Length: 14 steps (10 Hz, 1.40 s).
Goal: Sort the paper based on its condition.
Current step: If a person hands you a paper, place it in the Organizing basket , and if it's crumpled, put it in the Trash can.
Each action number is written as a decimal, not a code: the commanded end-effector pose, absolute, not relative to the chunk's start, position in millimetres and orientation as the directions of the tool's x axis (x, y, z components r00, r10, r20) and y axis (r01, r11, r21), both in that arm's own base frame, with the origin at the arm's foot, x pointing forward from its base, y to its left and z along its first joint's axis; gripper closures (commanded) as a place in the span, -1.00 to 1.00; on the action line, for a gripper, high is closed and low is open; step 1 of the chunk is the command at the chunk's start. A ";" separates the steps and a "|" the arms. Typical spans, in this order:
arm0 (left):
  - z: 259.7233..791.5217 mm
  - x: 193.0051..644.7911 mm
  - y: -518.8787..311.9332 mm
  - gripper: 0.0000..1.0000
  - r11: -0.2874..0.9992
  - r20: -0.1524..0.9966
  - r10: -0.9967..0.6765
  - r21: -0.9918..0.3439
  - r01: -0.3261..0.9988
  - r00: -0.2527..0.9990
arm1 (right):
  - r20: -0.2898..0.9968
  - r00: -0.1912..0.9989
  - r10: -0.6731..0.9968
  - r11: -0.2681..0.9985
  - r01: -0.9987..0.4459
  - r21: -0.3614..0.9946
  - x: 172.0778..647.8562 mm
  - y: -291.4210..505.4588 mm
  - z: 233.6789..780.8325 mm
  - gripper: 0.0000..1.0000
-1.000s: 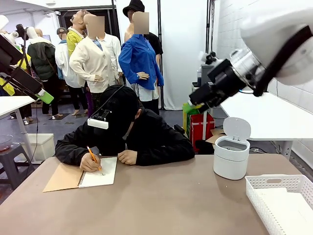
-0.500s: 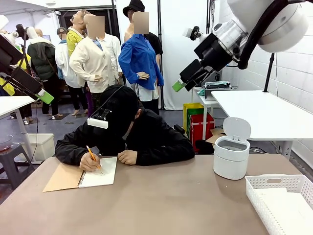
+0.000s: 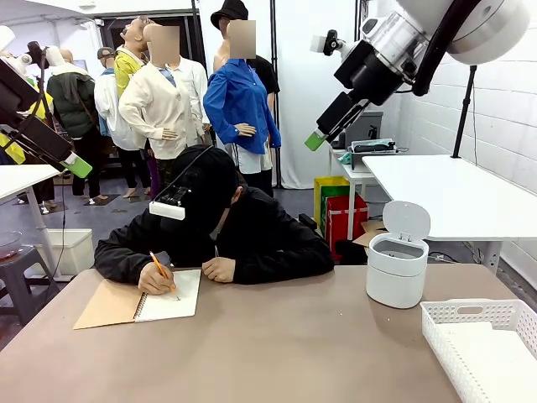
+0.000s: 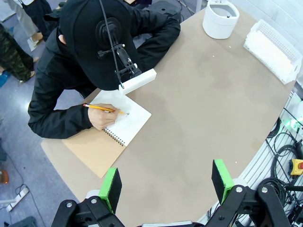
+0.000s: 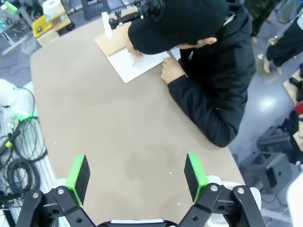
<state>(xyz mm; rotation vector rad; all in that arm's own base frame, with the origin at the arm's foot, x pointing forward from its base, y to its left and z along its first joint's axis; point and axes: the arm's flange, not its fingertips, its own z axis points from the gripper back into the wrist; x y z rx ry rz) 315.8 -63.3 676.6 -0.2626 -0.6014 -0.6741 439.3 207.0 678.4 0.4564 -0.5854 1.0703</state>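
Both your end effectors, left and right, hang spread above the counter; the paper, a notebook page, runs lengthwise toward the person.

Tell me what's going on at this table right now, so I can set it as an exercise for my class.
A person leans over the table, writing with a pencil in a spiral notebook opened on its tan cover. Both robot arms are raised high above the table; the left gripper and right gripper are open and hold nothing. A small white bin with its lid up and a white basket stand at the robot's right. No loose paper lies out for sorting yet.
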 end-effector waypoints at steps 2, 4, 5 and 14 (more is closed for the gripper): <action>676.7 316.0 -62.7 -1.00 0.758 0.603 -0.503 -0.036 0.651 0.619 | 0.640 0.352 0.683 0.433 -0.901 0.033 434.8 203.2 680.9 -1.00; 676.7 316.0 -62.7 -1.00 0.758 0.603 -0.503 -0.036 0.651 0.619 | 0.638 0.365 0.678 0.452 -0.892 0.031 433.6 203.1 680.1 -1.00; 676.7 316.0 -62.7 -1.00 0.758 0.603 -0.503 -0.036 0.651 0.619 | 0.636 0.366 0.679 0.454 -0.891 0.028 433.1 203.5 679.7 -1.00; 676.7 316.0 -62.7 -1.00 0.758 0.603 -0.503 -0.036 0.651 0.619 | 0.638 0.445 0.628 0.553 -0.833 0.036 421.6 209.6 693.8 -1.00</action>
